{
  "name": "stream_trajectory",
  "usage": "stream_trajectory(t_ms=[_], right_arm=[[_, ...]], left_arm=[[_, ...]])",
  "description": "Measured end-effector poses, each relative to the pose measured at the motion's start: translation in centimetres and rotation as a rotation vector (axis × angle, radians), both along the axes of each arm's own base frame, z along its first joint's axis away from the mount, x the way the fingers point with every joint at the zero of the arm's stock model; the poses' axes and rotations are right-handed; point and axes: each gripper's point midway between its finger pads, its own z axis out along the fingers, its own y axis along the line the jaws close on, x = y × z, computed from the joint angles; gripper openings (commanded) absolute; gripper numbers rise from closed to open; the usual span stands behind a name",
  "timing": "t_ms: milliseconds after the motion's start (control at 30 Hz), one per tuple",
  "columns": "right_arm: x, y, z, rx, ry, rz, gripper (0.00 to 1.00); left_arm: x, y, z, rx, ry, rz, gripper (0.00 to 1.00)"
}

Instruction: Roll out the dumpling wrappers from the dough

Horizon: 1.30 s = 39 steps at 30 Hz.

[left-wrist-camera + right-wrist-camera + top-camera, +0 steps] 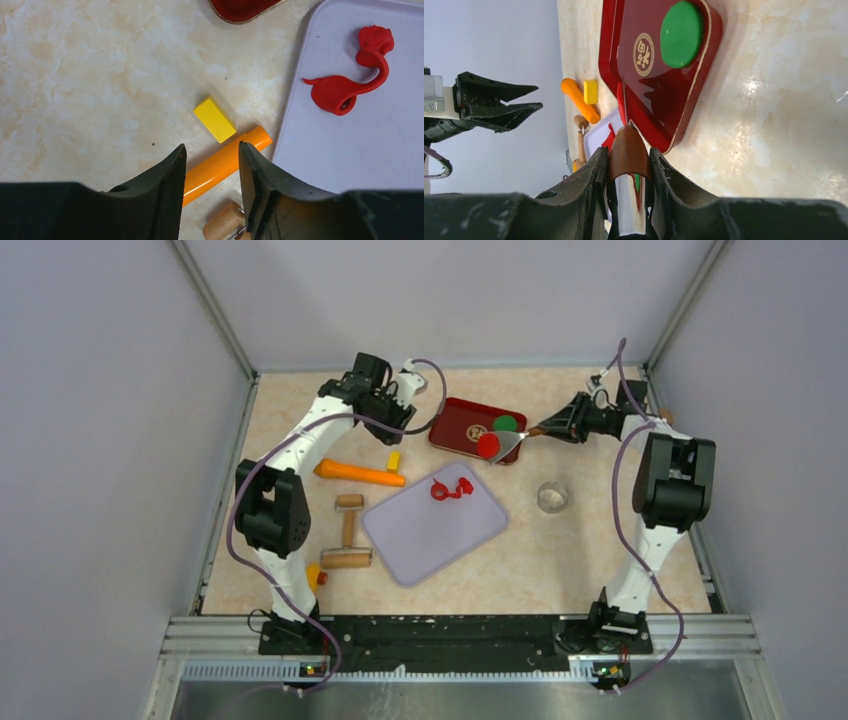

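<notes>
A round red wrapper (488, 445) lies on the blade of a spatula (512, 441) at the near edge of the dark red tray (455, 430). My right gripper (562, 424) is shut on the spatula's brown handle (628, 152). In the right wrist view the blade and wrapper (620, 102) show edge-on. A green disc (505, 423) lies in the tray (659, 105). Ragged red dough scraps (450, 488) lie at the far edge of the lilac board (435, 530), also in the left wrist view (350, 85). My left gripper (397, 410) is open and empty above the table, left of the tray.
An orange stick (358, 473) and a yellow block (394, 460) lie left of the board, both below the left gripper (211, 150). A wooden roller (347, 535) lies further near. A metal ring cutter (552, 497) stands right of the board. Walls enclose the table.
</notes>
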Motion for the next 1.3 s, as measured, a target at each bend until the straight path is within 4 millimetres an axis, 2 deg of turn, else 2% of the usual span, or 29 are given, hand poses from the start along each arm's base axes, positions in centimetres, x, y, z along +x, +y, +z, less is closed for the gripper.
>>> stream_trajectory(t_ms=[467,733,1100,1300], right_arm=[[0.6,-2.3,0.0,-0.067,0.005,-0.043,0.00],[1.5,-3.1,0.6,-0.227,-0.021,-0.036,0.00],[2.0,-1.0,2.0,-0.396,-0.088,0.053,0.00],[2.8,-0.6,3.9,-0.493,-0.167,0.097,0.00]], left_arm=[[-0.4,-0.5,-0.4,-0.004,0.013,-0.011,0.47],[-0.6,-1.0,-0.3,-0.013,0.015,-0.015,0.48],[-0.8,-1.7,-0.4,-0.021,0.018,-0.024,0.48],[-0.7,-1.7,-0.3,-0.024,0.013,-0.025,0.48]])
